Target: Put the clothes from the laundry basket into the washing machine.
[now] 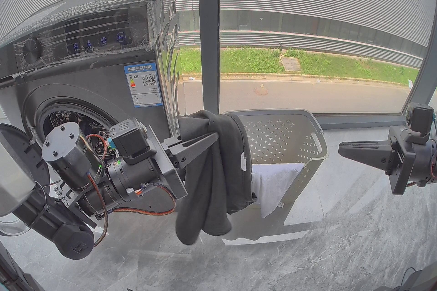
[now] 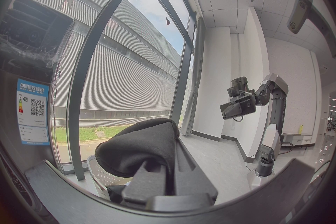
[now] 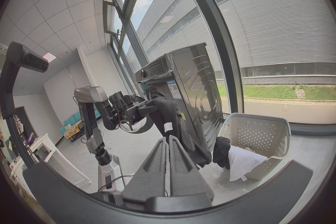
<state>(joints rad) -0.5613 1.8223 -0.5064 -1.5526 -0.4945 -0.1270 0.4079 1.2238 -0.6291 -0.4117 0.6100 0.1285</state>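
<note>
Closest to the camera is the left gripper (image 1: 214, 138). Its two fingers are pinched tight on a dark grey piece of clothing (image 1: 214, 183). The clothing is folded over the fingers and hangs down in a long, loose shape. It is up in the air, between the washing machine (image 1: 91, 73) and the laundry basket (image 1: 291, 132), and it covers the basket's left corner.

The basket is pale grey with little holes in its walls. It sits on the shiny grey floor (image 1: 318, 237), just beside the machine. A white cloth (image 1: 273, 187) lies inside it and spills over the low front edge.

The machine's round door (image 1: 13, 169) is swung open to the left, and the dark drum hole (image 1: 73, 121) shows behind the left arm.

Off to the right, well away from the basket, the right gripper (image 1: 341, 151) hangs in the air. Its fingers are pressed together with nothing between them.

A big window (image 1: 318, 32) stands behind the basket.
</note>
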